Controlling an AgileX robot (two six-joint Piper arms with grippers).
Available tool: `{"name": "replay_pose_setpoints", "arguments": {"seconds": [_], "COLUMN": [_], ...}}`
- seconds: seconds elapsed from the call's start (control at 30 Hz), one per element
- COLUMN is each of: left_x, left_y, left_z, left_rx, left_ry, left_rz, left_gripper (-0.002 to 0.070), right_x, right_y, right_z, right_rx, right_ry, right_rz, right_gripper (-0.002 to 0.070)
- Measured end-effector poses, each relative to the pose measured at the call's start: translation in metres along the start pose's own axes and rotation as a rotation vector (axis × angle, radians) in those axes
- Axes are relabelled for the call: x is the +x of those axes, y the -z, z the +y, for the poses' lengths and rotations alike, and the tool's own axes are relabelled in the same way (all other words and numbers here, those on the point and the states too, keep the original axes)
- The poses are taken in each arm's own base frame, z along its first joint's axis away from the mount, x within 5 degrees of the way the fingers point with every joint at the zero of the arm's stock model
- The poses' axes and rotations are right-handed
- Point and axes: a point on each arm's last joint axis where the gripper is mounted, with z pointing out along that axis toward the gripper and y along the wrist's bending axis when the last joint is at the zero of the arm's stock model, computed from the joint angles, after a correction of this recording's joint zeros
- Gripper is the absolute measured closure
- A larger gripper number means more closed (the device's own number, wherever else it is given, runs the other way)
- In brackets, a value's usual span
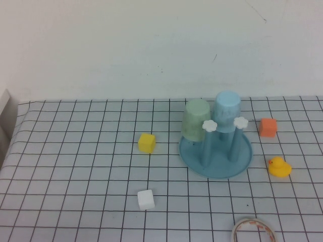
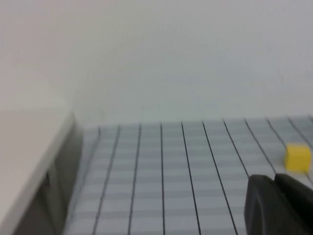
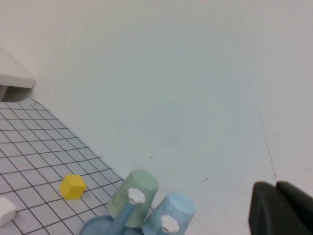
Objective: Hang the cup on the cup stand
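Note:
The sky-blue cup sits upside down on a back peg of the cup stand, beside an inverted pale green cup. Two front pegs with white flower caps stand bare. In the right wrist view the cup and the cup stand show low down, with my right gripper shut and empty, away from them. My left gripper is shut and empty over the gridded cloth at the table's left side. Neither arm shows in the high view.
A yellow cube lies left of the stand, a white cube nearer the front. An orange cube and a yellow rubber duck lie to the right. A tape roll sits at the front edge. A white box borders the table's left.

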Motion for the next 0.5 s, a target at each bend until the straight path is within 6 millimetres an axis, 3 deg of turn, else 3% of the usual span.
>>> {"name": "replay_pose_setpoints", "arguments": {"seconds": [0.17,0.5], "left_x": [0.019,0.019], "left_y": [0.002,0.003], "left_z": [-0.003,-0.003], "left_rx": [0.032,0.040], "left_ry": [0.006,-0.032], "left_rz": [0.204,0.218], "left_gripper": [0.0675,0.0675], "right_x": [0.000,0.000], "right_y": [0.000,0.000], "right_z": [0.000,0.000], "right_rx": [0.000,0.000], "right_ry": [0.000,0.000], "right_rz": [0.000,0.000], "right_gripper": [0.0678,0.0678]}}
